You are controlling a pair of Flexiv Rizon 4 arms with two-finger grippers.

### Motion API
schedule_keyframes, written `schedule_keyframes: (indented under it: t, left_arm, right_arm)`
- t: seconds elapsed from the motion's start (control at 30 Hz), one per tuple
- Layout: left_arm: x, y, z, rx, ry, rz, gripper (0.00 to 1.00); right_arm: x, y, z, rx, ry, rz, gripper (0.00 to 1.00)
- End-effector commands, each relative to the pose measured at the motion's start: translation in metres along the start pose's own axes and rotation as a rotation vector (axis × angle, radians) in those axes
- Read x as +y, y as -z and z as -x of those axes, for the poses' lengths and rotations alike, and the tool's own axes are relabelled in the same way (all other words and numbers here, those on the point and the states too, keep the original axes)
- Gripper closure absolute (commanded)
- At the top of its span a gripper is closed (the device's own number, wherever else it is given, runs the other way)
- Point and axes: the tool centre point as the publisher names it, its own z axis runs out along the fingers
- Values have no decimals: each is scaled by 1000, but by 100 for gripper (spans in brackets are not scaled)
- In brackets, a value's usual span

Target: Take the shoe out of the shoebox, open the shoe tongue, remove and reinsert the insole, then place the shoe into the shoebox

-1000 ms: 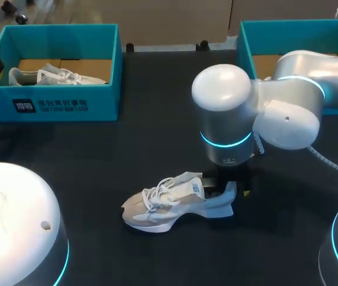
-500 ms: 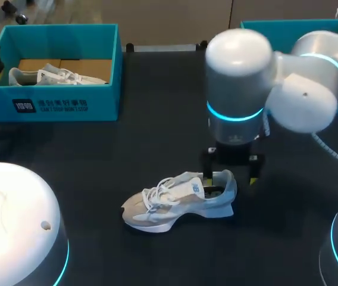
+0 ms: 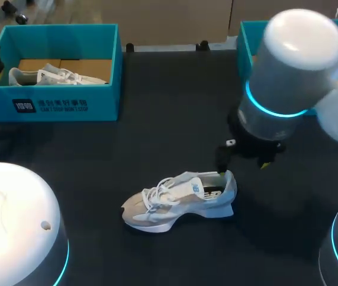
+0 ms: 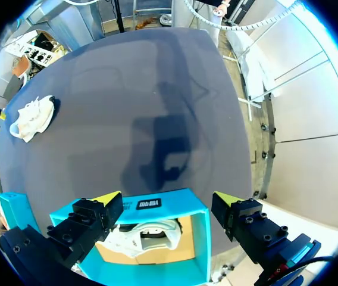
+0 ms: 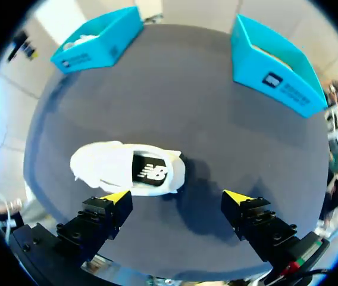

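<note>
My right end effector (image 5: 176,197) hangs with its yellow-tipped fingers spread wide and gripping nothing. The white lace-up sneaker (image 5: 127,168) stands on its sole on the black table (image 5: 205,113), just ahead of and below those fingers, heel end nearest them. My left end effector (image 4: 166,199) is also wide open and empty-handed above a teal cardboard shoebox (image 4: 184,201), with a second white shoe (image 4: 142,235) lying inside the box beneath the fingers.
</note>
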Motion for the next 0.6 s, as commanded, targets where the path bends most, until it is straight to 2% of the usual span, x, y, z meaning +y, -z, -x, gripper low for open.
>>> schedule_keyframes:
  t: [0.03, 0.17, 0.27, 0.33, 0.37, 0.43, 0.47, 0.57, 0.6]
  left_arm:
    - [-2, 0, 0, 3, 0, 3, 0]
    - [-2, 0, 0, 3, 0, 3, 0]
    - [-2, 0, 0, 3, 0, 3, 0]
    - [-2, 0, 0, 3, 0, 3, 0]
    - [-2, 0, 0, 3, 0, 3, 0]
    - [-2, 0, 0, 3, 0, 3, 0]
    - [-2, 0, 0, 3, 0, 3, 0]
    - [-2, 0, 0, 3, 0, 3, 0]
    - [-2, 0, 0, 3, 0, 3, 0]
  right_arm:
    - [-9, 2, 25, 401, 239, 92, 0]
    - [-9, 2, 25, 401, 239, 92, 0]
    - [-7, -12, 25, 504, 354, 146, 0]
    - [-6, -21, 32, 593, 462, 194, 0]
    - [-6, -23, 34, 575, 490, 204, 0]
    - [-5, -27, 39, 629, 583, 244, 0]
    - [-3, -28, 42, 597, 598, 246, 0]
    - [-2, -35, 45, 601, 702, 308, 0]
    - [-3, -40, 46, 609, 714, 281, 0]
